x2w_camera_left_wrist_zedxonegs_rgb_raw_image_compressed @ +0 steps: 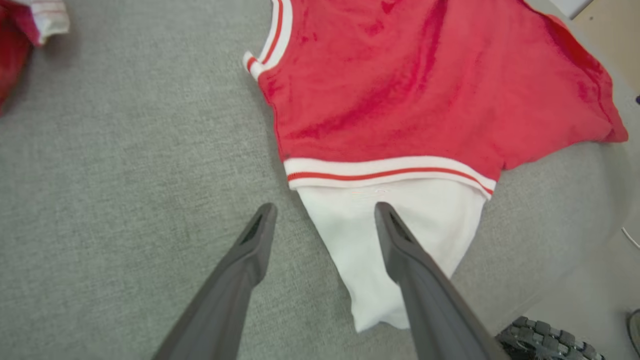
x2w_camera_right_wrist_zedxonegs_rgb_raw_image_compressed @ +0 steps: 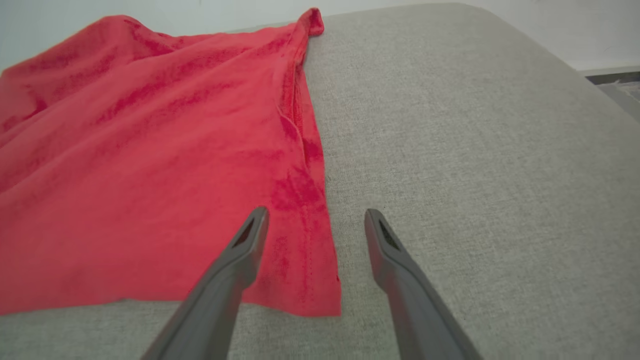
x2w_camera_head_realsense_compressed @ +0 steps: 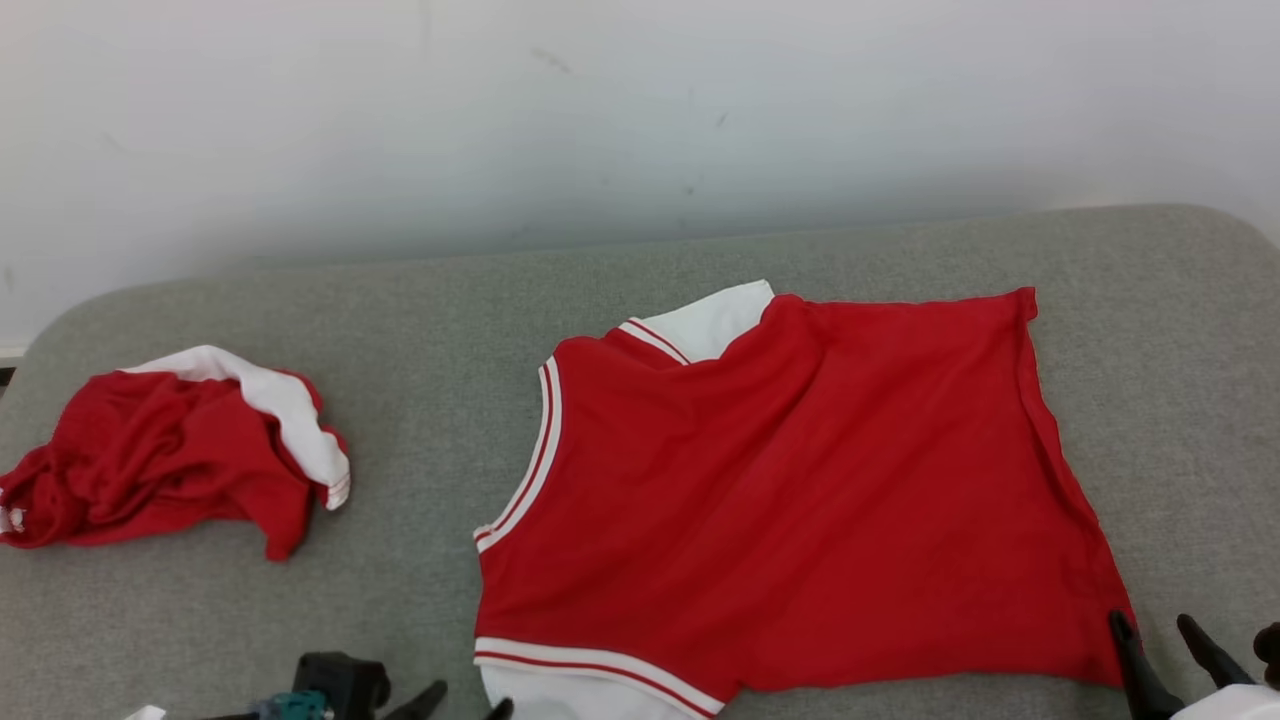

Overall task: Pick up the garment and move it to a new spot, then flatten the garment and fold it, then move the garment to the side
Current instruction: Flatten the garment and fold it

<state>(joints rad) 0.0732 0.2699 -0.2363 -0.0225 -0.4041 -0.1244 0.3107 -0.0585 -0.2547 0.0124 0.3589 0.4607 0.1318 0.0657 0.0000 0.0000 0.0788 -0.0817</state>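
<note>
The garment [x2w_camera_head_realsense_compressed: 790,480] is a red shirt with white sleeves and red-and-white striped trim. It lies spread out on the grey padded surface [x2w_camera_head_realsense_compressed: 420,330], right of centre. My left gripper [x2w_camera_head_realsense_compressed: 468,700] is open at the bottom edge, by the near white sleeve [x2w_camera_head_realsense_compressed: 560,695]. In the left wrist view the left gripper [x2w_camera_left_wrist_zedxonegs_rgb_raw_image_compressed: 324,210] straddles the left edge of that white sleeve [x2w_camera_left_wrist_zedxonegs_rgb_raw_image_compressed: 360,235], with one finger over the cloth. My right gripper [x2w_camera_head_realsense_compressed: 1155,640] is open at the garment's near right corner. In the right wrist view the right gripper [x2w_camera_right_wrist_zedxonegs_rgb_raw_image_compressed: 316,214] straddles the red hem edge [x2w_camera_right_wrist_zedxonegs_rgb_raw_image_compressed: 310,240].
A second red-and-white garment [x2w_camera_head_realsense_compressed: 170,450] lies crumpled at the left of the surface, its edge also in the left wrist view [x2w_camera_left_wrist_zedxonegs_rgb_raw_image_compressed: 20,30]. A white wall [x2w_camera_head_realsense_compressed: 640,120] stands behind. Bare grey padding [x2w_camera_right_wrist_zedxonegs_rgb_raw_image_compressed: 475,150] runs right of the shirt. A black wheel [x2w_camera_left_wrist_zedxonegs_rgb_raw_image_compressed: 550,340] sits below the surface's near edge.
</note>
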